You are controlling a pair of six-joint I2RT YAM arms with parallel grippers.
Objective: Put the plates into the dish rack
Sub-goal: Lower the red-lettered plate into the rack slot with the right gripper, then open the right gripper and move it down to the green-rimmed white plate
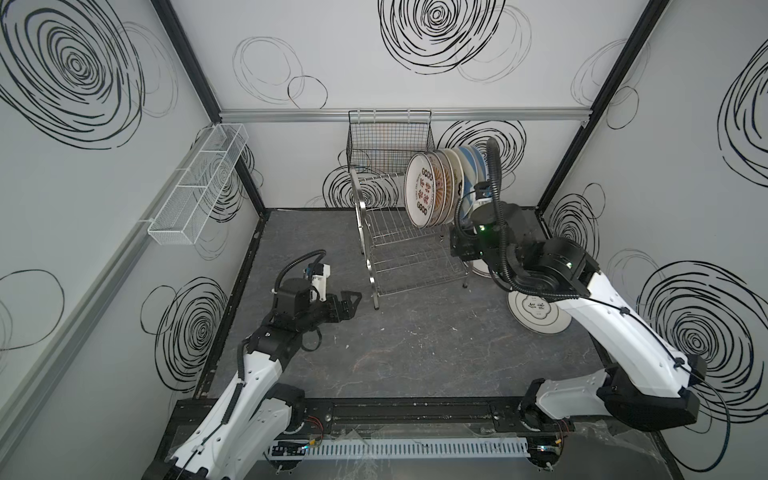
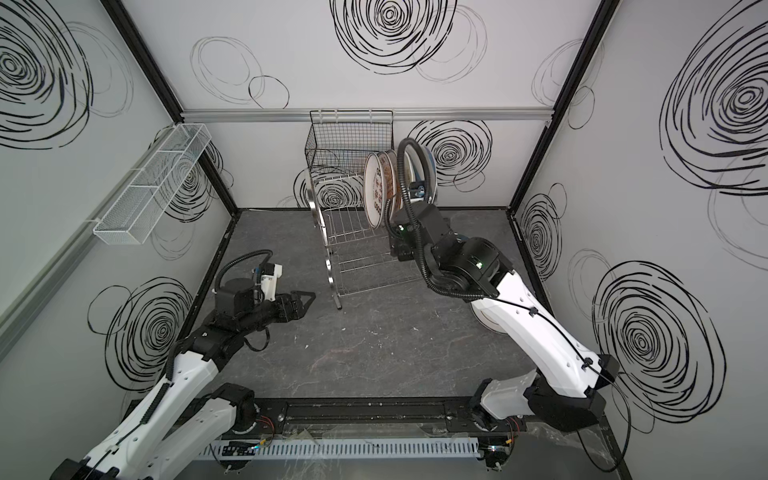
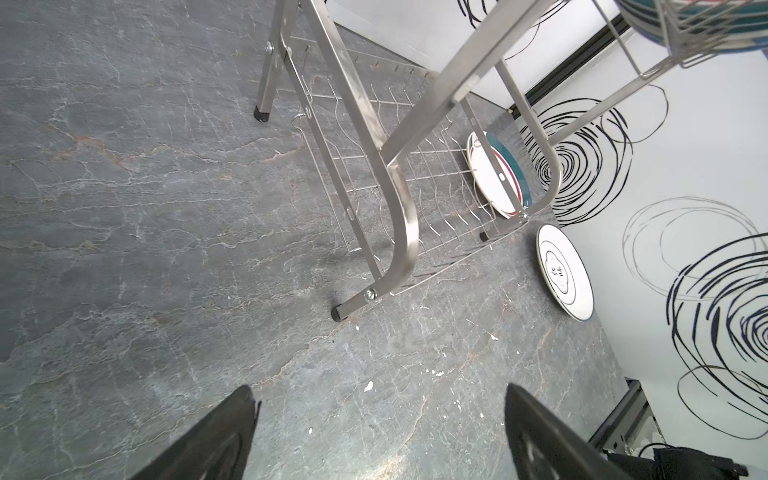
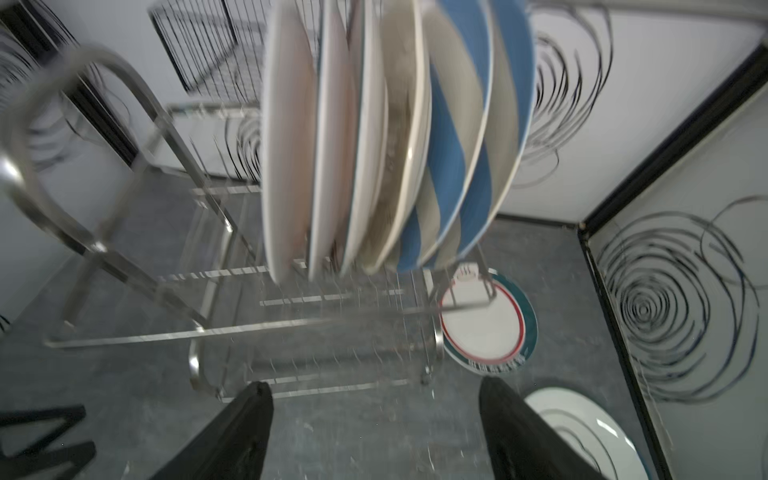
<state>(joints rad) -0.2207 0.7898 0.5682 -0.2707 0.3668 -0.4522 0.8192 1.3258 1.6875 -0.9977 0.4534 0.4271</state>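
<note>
My right end effector stands wide open, empty — plates upright in the dish rack just ahead of it; left end effector open too, holding nothing.

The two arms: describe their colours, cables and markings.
The left arm and right arm have white shells between black joint housings. A ribbed black hose loops over each wrist; thin black wire is clipped along the shells. Small green lights glow on the right arm's joints. The left tool and right tool are black, tapering to points.
</note>
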